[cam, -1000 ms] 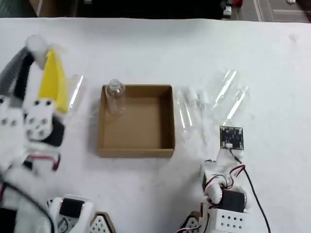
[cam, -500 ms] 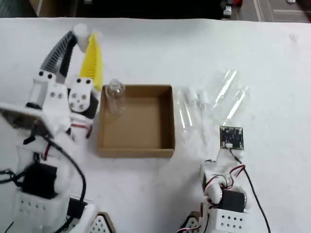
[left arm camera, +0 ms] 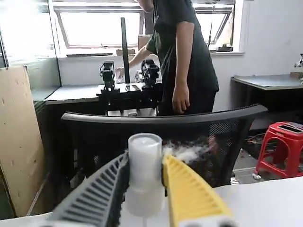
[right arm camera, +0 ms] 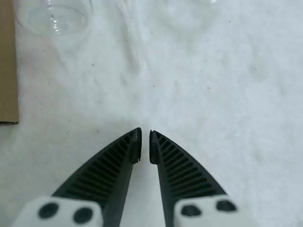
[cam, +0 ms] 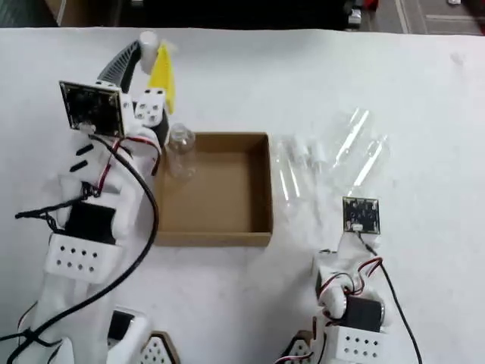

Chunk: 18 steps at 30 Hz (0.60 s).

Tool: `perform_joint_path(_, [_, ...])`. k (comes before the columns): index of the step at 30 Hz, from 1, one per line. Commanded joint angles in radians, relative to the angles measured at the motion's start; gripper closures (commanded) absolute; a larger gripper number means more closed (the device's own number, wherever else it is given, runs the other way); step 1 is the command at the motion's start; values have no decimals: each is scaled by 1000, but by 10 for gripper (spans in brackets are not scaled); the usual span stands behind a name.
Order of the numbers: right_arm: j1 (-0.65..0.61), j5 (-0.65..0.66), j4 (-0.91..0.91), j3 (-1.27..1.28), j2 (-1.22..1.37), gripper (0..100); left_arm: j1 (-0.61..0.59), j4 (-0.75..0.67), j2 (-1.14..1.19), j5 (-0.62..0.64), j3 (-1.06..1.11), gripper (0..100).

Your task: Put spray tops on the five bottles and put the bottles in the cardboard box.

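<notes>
My left gripper (cam: pixel 150 47) is raised over the table's far left, behind the cardboard box (cam: pixel 213 188), and is shut on a white spray top (left arm camera: pixel 145 175) between its grey and yellow fingers. The spray top (cam: pixel 148 40) shows at the fingertips in the high view. A clear bottle (cam: pixel 180 151) without a top stands upright in the box's far left corner. Several clear bottles (cam: pixel 356 148) and spray tops (cam: pixel 307 155) lie on the table right of the box. My right gripper (right arm camera: pixel 142 146) is shut on nothing just above the white table, near a bottle's base (right arm camera: pixel 57 16).
The box's edge (right arm camera: pixel 7 61) lies beside my right gripper. The right arm's base (cam: pixel 348 318) sits at the front right, the left arm's body (cam: pixel 83 227) left of the box. A black chair (left arm camera: pixel 161 137) stands beyond the table's far edge.
My left arm swung from the far left toward the box and came lower, carrying the spray top to above and behind the standing bottle. The right arm stayed still.
</notes>
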Motion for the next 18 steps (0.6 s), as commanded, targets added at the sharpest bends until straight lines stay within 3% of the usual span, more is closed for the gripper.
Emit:
perform_joint_path(1, [-4, -2, 5, 9, -5, 982, -5, -9, -1, 11, 11, 980])
perform_joint_path(10, [-4, -2, 5, 9, -5, 982, -4, -112, 1, 11, 127, 980])
perform_joint_path(18, [-4, -2, 5, 9, -5, 982, -2, -117, 2, 11, 129, 980])
